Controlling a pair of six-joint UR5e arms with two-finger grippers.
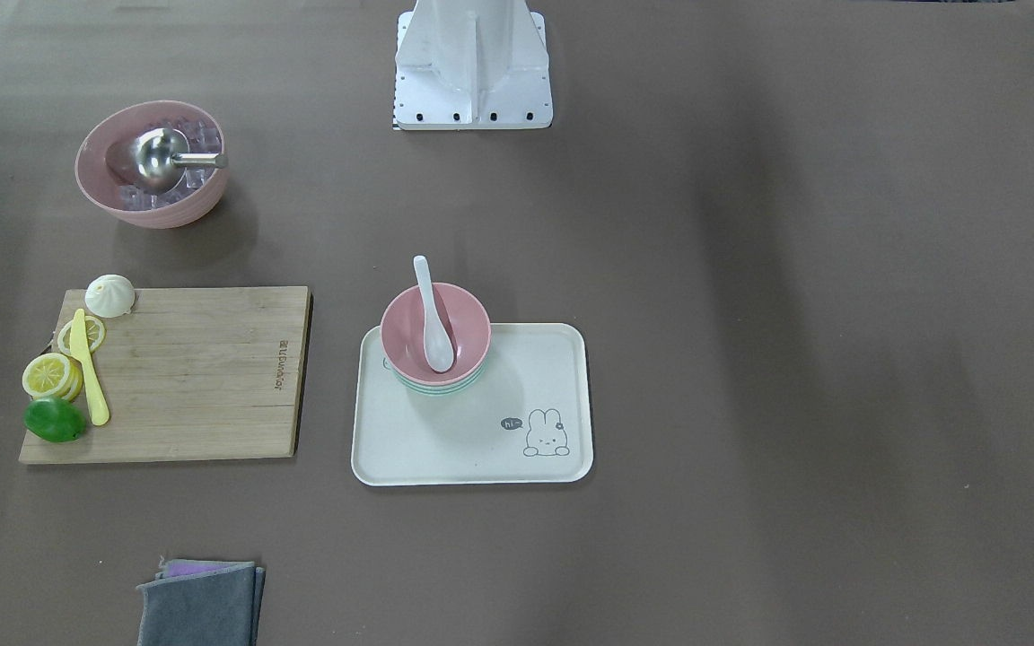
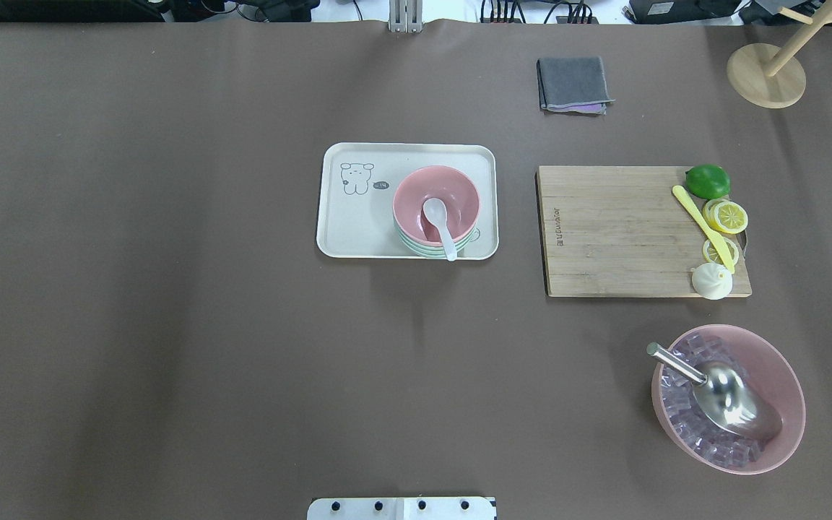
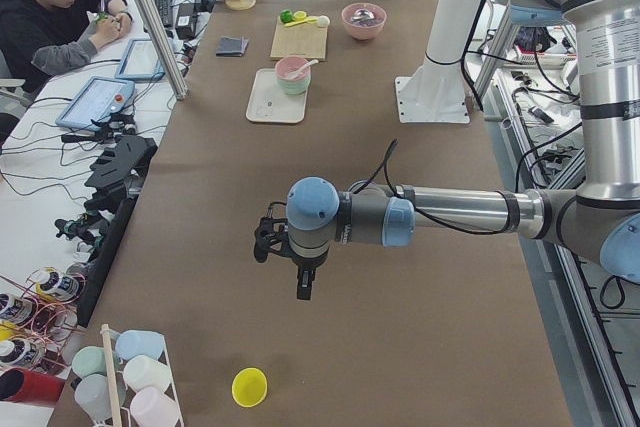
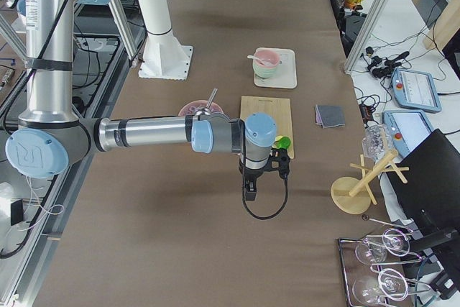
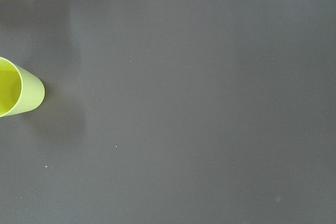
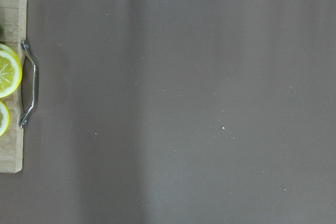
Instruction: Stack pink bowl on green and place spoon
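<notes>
The small pink bowl sits nested on the green bowl at a corner of the cream tray. The white spoon lies in the pink bowl with its handle over the rim. The stack also shows in the overhead view. My left gripper hangs over bare table far from the tray. My right gripper hangs just beyond the cutting board's end. Both show only in the side views, so I cannot tell whether they are open or shut.
A wooden cutting board holds lemon slices, a lime, a yellow knife and a bun. A large pink bowl holds ice cubes and a metal scoop. A grey cloth, a yellow cup and a wooden stand lie further off.
</notes>
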